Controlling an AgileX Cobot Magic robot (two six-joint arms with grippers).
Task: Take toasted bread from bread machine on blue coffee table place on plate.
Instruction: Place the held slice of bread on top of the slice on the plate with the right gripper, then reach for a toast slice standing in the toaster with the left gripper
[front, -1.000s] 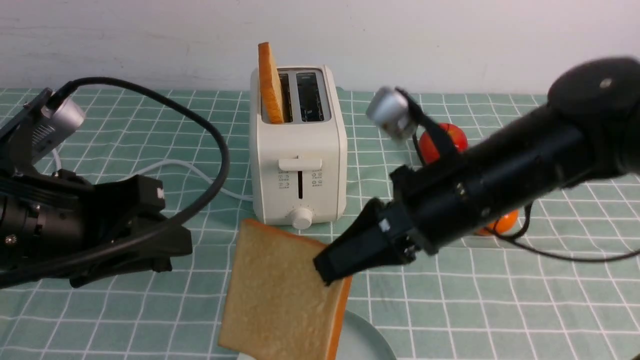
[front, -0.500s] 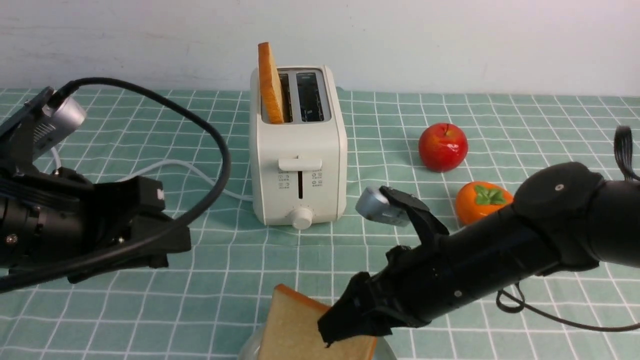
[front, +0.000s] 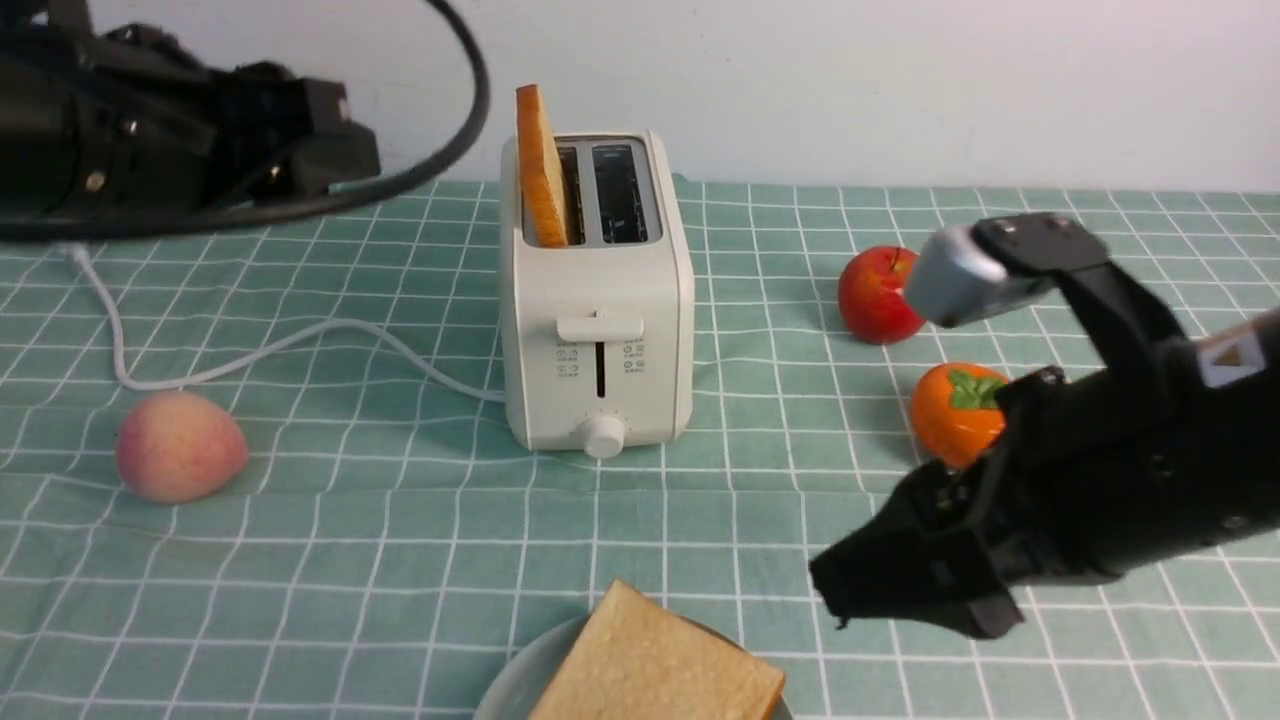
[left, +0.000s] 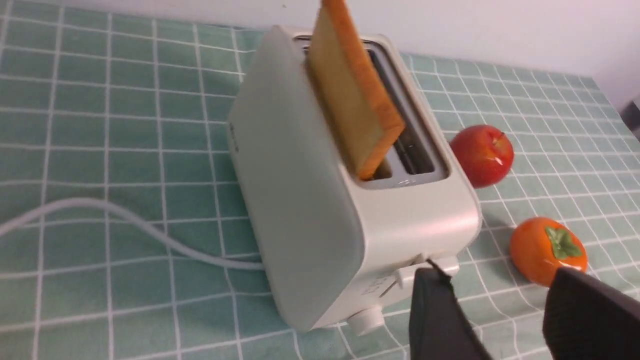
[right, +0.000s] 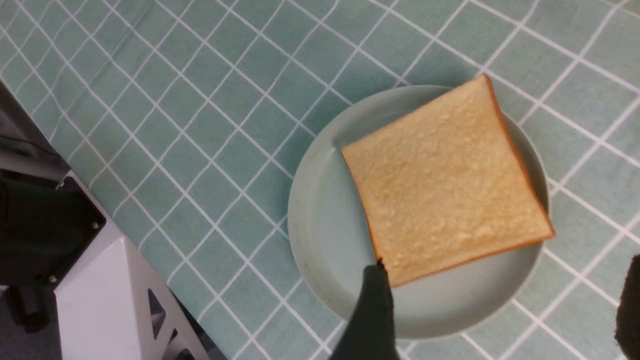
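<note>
Bread (right: 447, 182) lies flat on the plate (right: 325, 240), by the table's near edge, one corner poking past the rim. The other slice (front: 542, 180) stands up in the toaster (front: 600, 290), near the far edge. The right gripper (right: 500, 305) is wide and empty. The left gripper (left: 505, 310) has its fingers apart, holding nothing. Getting slice two seems next; the left one should line up over it, then pinch.

A square golden-tan toast slice (right: 450, 185) lies on the round pale blue-green plate (right: 330, 240), bottom centre; another orange-crusted slice (front: 542, 175) stands upright in the boxy cream-white toaster (front: 600, 300), upper centre.
</note>
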